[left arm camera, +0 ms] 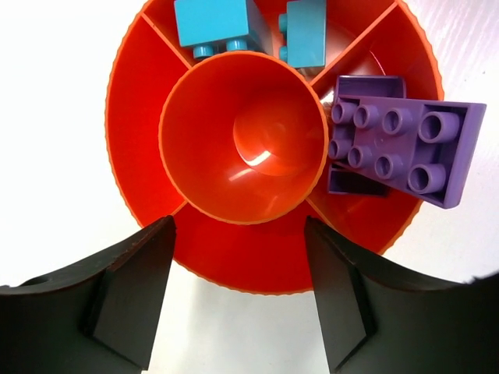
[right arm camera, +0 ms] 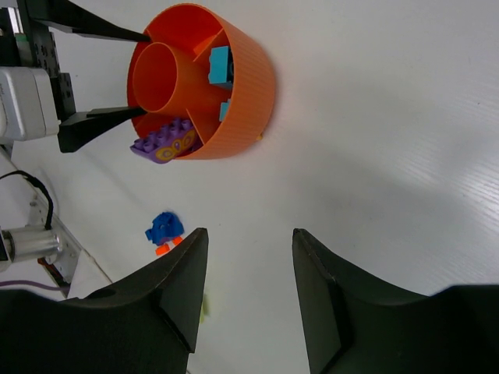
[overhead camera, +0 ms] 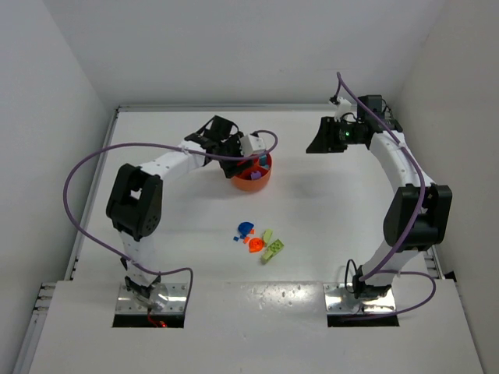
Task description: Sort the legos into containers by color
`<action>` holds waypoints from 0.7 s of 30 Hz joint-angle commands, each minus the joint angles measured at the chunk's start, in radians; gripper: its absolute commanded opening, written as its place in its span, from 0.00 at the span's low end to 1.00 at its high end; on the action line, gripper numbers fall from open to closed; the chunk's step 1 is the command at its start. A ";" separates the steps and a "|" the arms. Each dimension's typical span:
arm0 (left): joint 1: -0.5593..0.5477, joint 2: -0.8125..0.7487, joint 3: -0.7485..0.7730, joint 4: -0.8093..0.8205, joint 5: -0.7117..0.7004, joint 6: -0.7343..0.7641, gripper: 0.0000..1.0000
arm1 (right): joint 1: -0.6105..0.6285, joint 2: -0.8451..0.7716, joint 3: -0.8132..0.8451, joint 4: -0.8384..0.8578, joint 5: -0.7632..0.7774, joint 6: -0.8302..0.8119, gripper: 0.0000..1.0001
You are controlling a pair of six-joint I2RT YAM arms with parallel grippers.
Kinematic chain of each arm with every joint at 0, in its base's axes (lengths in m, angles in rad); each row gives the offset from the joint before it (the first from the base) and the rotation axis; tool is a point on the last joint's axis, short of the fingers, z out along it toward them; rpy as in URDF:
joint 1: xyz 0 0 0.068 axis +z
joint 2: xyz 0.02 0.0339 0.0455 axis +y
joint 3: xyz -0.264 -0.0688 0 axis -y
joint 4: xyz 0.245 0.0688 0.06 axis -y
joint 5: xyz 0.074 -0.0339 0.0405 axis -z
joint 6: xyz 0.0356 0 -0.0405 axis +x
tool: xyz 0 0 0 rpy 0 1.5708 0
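The orange tray [left arm camera: 140, 195] fills the left wrist view, and its central cup [left arm camera: 243, 140] holds nothing. Two teal legos [left arm camera: 218, 27] lie in the wedges on the far side. A purple plate [left arm camera: 405, 148] rests tilted on a darker purple piece, sticking out over the rim at the right. My left gripper [left arm camera: 240, 226] hangs open over the tray's near edge, holding nothing. My right gripper [right arm camera: 249, 234] is open and empty above bare table, well away from the tray [right arm camera: 249, 86]. On the table lie a blue lego [overhead camera: 245, 229], an orange one [overhead camera: 253, 245] and two yellow-green ones [overhead camera: 273, 249].
White walls close in the table at the back and both sides. The loose pieces lie in the middle of the table, between the tray [overhead camera: 252, 182] and the two arm bases. The left arm [overhead camera: 168, 162] reaches in to the tray from the left.
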 commanded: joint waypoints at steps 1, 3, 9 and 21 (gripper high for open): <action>-0.024 -0.066 -0.017 0.030 0.003 -0.041 0.73 | 0.006 -0.031 -0.002 0.017 -0.024 -0.017 0.48; -0.033 -0.076 -0.017 0.053 -0.019 -0.068 0.73 | 0.006 -0.031 -0.002 0.017 -0.024 -0.017 0.48; -0.056 -0.135 -0.063 0.142 -0.082 -0.209 0.77 | 0.006 -0.040 -0.002 0.017 -0.024 -0.017 0.49; -0.145 -0.231 -0.170 0.256 -0.154 -0.491 0.79 | 0.006 -0.040 -0.002 0.026 -0.086 -0.017 0.49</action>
